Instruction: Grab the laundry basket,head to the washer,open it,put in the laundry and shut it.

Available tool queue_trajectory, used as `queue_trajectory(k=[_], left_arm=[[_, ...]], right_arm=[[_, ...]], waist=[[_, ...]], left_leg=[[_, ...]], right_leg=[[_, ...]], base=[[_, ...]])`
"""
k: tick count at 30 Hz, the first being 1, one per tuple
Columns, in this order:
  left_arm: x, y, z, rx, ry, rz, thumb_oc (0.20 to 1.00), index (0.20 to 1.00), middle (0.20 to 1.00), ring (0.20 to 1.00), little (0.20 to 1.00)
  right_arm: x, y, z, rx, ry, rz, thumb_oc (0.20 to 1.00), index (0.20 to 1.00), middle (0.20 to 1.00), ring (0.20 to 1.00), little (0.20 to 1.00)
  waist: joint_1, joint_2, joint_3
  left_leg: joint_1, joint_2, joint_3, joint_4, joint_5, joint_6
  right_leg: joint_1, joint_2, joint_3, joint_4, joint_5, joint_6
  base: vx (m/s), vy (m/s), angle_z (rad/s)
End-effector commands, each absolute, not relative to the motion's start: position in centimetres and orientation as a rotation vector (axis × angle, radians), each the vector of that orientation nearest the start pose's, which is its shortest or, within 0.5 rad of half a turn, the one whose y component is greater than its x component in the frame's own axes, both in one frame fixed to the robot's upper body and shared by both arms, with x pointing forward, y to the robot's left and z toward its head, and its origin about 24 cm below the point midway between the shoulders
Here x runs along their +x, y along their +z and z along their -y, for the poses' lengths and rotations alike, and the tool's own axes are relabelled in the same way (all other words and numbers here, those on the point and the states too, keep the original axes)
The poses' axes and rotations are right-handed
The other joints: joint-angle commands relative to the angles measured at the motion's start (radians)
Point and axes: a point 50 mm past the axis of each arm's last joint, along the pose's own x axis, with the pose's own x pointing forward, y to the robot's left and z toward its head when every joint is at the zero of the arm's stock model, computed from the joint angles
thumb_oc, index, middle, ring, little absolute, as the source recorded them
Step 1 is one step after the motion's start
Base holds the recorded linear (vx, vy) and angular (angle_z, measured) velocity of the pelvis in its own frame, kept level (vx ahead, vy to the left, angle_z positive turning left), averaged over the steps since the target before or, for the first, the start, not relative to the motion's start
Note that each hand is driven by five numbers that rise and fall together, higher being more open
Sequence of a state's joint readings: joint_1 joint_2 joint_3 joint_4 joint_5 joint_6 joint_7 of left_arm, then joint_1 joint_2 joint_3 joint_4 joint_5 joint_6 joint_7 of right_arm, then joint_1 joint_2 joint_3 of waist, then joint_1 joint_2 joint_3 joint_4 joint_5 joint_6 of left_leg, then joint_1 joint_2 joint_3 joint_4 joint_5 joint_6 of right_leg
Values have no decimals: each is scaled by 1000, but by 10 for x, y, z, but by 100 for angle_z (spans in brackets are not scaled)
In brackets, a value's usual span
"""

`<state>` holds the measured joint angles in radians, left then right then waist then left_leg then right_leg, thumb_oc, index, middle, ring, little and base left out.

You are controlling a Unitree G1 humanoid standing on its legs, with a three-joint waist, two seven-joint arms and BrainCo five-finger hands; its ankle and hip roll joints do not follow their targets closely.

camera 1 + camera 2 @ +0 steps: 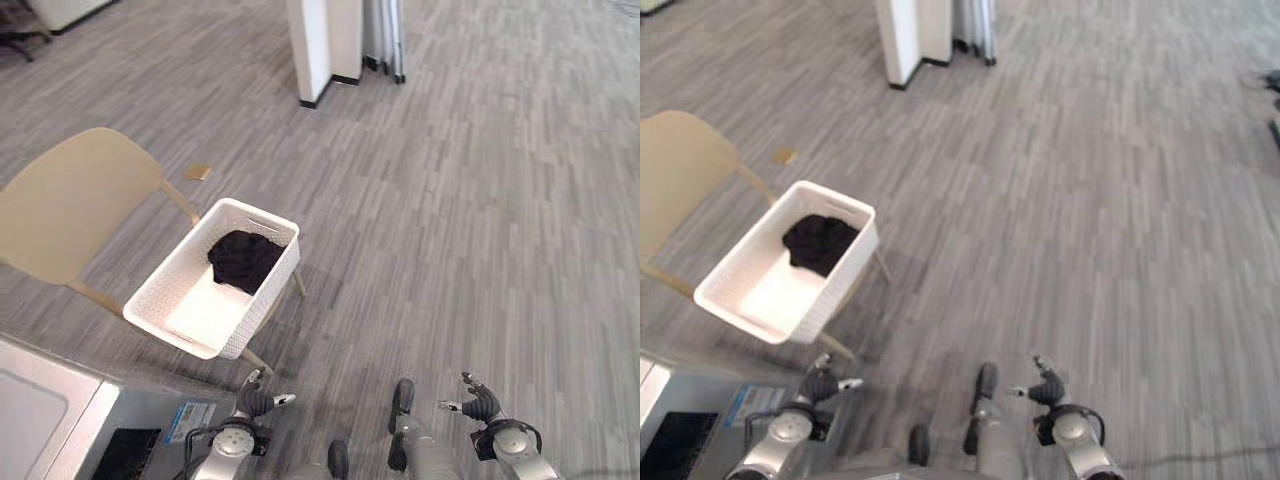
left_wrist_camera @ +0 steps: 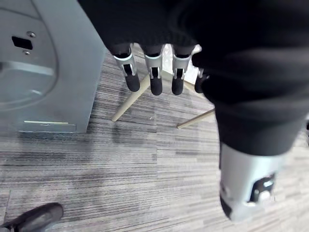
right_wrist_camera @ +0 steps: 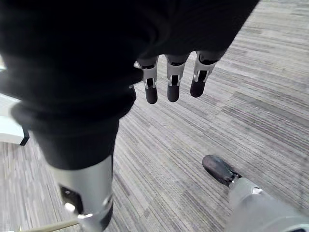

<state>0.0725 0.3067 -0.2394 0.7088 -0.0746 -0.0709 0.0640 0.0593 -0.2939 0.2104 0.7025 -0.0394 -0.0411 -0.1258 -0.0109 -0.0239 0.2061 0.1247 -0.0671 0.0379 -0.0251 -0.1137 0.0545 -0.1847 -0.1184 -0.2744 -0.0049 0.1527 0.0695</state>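
A white laundry basket (image 1: 257, 308) stands on the seat of a beige chair (image 1: 70, 200), with a black garment (image 1: 242, 258) lying at its far end. The grey washer (image 1: 60, 420) is at the lower left, close to the chair, and its front panel (image 2: 43, 63) also shows in the left wrist view. My left hand (image 1: 256, 402) hangs low just below the basket, apart from it, with relaxed fingers (image 2: 154, 79) holding nothing. My right hand (image 1: 482, 405) hangs over bare floor to the right, its fingers (image 3: 171, 82) straight and empty.
A white pillar (image 1: 322, 45) stands at the back with folded grey panels (image 1: 385, 35) leaning beside it. A small tan patch (image 1: 198, 172) lies on the floor behind the chair. Wood-grain floor stretches wide to the right. The chair's legs (image 2: 126, 104) stand near the washer.
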Motion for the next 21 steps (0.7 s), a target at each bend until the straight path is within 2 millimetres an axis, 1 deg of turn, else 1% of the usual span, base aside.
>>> queue_trajectory(k=[1,2,3,4,5,7,9,10,11,12,13,14,15,16,18,19,20,21], left_arm=[[181,-97,-214,292,-23,-635,1000,1000,1000,1000,1000],[182,-97,-214,284,-16,-634,1000,1000,1000,1000,1000],[182,-97,-214,284,-16,-634,1000,1000,1000,1000,1000],[184,-96,-214,272,-3,-632,1000,1000,1000,1000,1000],[185,-97,-214,271,-4,-635,1000,1000,1000,1000,1000],[186,-98,-212,274,-10,-638,1000,1000,1000,1000,1000],[189,-96,-211,280,-15,-628,1000,1000,1000,1000,1000],[189,-96,-211,280,-15,-628,1000,1000,1000,1000,1000],[190,-94,-211,270,-10,-617,1000,1000,1000,1000,1000],[190,-94,-212,267,-3,-619,1000,1000,1000,1000,1000],[188,-95,-213,264,4,-625,1000,1000,1000,1000,1000],[186,-96,-216,261,20,-629,1000,1000,1000,1000,1000],[186,-96,-216,261,20,-630,1000,1000,1000,1000,1000],[182,-97,-221,256,42,-639,1000,1000,1000,1000,1000],[174,-98,-228,261,62,-654,1000,1000,1000,1000,1000],[169,-97,-238,264,94,-661,1000,1000,1000,1000,1000],[168,-95,-242,268,103,-659,1000,1000,1000,1000,1000],[169,-92,-247,271,115,-649,1000,1000,1000,1000,1000]], right_arm=[[197,-82,228,-457,-21,-565,1000,1000,1000,1000,1000],[199,-80,229,-456,-26,-555,1000,1000,1000,1000,1000],[199,-80,229,-456,-26,-555,1000,1000,1000,1000,1000],[200,-79,233,-454,-40,-557,1000,1000,1000,1000,1000],[200,-79,234,-456,-46,-563,1000,1000,1000,1000,1000],[198,-81,239,-457,-63,-577,1000,1000,1000,1000,1000],[195,-82,242,-460,-74,-588,1000,1000,1000,1000,1000],[195,-82,242,-460,-74,-588,1000,1000,1000,1000,1000],[192,-84,244,-466,-82,-601,1000,1000,1000,1000,1000],[190,-86,244,-467,-84,-612,1000,1000,1000,1000,1000],[188,-87,244,-468,-86,-619,1000,1000,1000,1000,1000],[186,-88,244,-468,-86,-625,1000,1000,1000,1000,1000],[186,-88,244,-468,-86,-625,1000,1000,1000,1000,1000],[184,-90,242,-475,-69,-637,1000,1000,1000,1000,1000],[183,-91,239,-479,-55,-643,1000,1000,1000,1000,1000],[185,-91,237,-480,-49,-635,1000,1000,1000,1000,1000],[187,-90,235,-477,-44,-631,1000,1000,1000,1000,1000],[190,-88,233,-470,-42,-616,1000,1000,1000,1000,1000]], waist=[[22,-2,-20],[23,-8,-19],[21,-7,-20],[27,-12,-14],[33,-11,-10],[38,-21,-10],[43,-19,-8],[43,-20,-8],[53,-9,-8],[58,-8,-9],[61,-9,-9],[66,-13,-7],[66,-14,-7],[74,-13,-14],[87,-25,-29],[110,-41,-36],[118,-46,-34],[120,-52,-29]], left_leg=[[-103,86,39,314,-13,-98],[-133,91,40,361,14,-102],[-138,92,38,368,12,-103],[-179,102,54,393,22,-96],[-193,101,60,381,9,-92],[-237,85,83,331,-27,-75],[-282,86,118,258,10,-77],[-281,86,118,257,11,-77],[-304,99,164,156,91,-94],[-316,109,190,129,125,-100],[-319,118,206,121,127,-114],[-328,132,240,125,133,-113],[-329,132,240,126,133,-113],[-303,136,266,102,126,-93],[-294,120,260,109,116,-78],[-280,108,256,115,94,-60],[-270,100,247,117,81,-49],[-253,89,232,114,67,-36]], right_leg=[[53,26,-18,29,-96,27],[63,27,-20,23,-106,18],[62,28,-22,23,-106,17],[90,34,-25,10,-133,3],[106,39,-25,4,-141,2],[126,28,-34,-8,-157,7],[141,30,-50,-14,-170,9],[141,30,-50,-14,-170,9],[160,41,-68,-15,-188,10],[172,44,-83,-11,-200,10],[193,44,-85,-4,-224,14],[207,35,-103,12,-237,12],[206,34,-103,13,-238,12],[224,24,-133,47,-255,17],[249,3,-154,74,-264,26],[251,-27,-173,137,-264,48],[238,-40,-167,192,-259,55],[209,-54,-145,263,-246,63]], base=[[163,-158,50],[100,-104,44],[156,-107,15],[175,-79,-11],[230,-84,-14],[169,-13,19],[135,15,35],[183,59,36],[200,74,31],[333,105,42],[272,99,49],[203,73,70],[227,184,73],[248,215,63],[318,261,66],[290,231,65],[273,221,56],[193,136,49]])
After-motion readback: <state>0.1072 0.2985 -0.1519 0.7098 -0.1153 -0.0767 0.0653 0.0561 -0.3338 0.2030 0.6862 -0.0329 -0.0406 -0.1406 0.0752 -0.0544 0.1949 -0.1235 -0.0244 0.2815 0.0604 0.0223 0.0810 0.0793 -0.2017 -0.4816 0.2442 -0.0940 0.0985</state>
